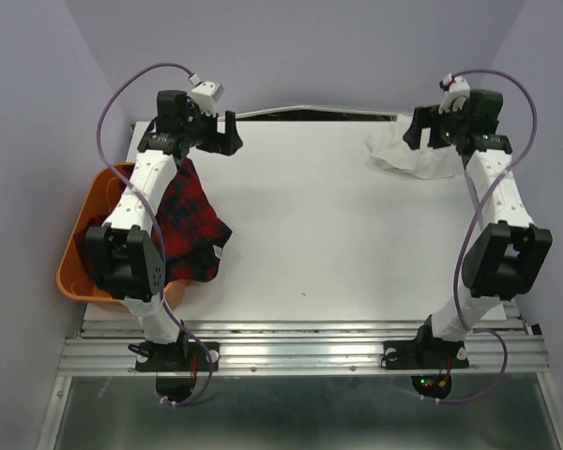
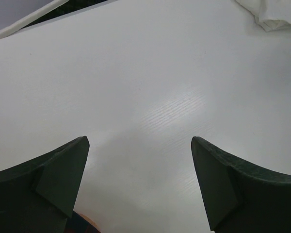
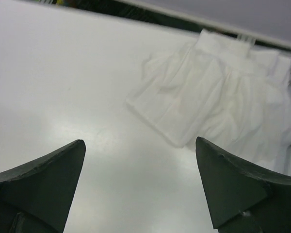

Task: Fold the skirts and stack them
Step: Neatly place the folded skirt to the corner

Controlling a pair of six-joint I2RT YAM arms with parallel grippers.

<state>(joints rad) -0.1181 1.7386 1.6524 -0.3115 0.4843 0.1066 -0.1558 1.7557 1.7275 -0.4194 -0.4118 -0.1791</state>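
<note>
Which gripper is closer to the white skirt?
Right. The right gripper hovers open right by the white skirt at the table's far right corner; the left gripper is open across the table, far to its left.

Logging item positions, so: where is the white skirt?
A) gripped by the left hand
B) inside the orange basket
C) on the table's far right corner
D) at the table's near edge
C: the white skirt lies rumpled on the table at its far right corner, just ahead of the open right hand.

Thin creased cloth skirt (image 3: 218, 97), smooth matt table (image 2: 136, 73)
</note>
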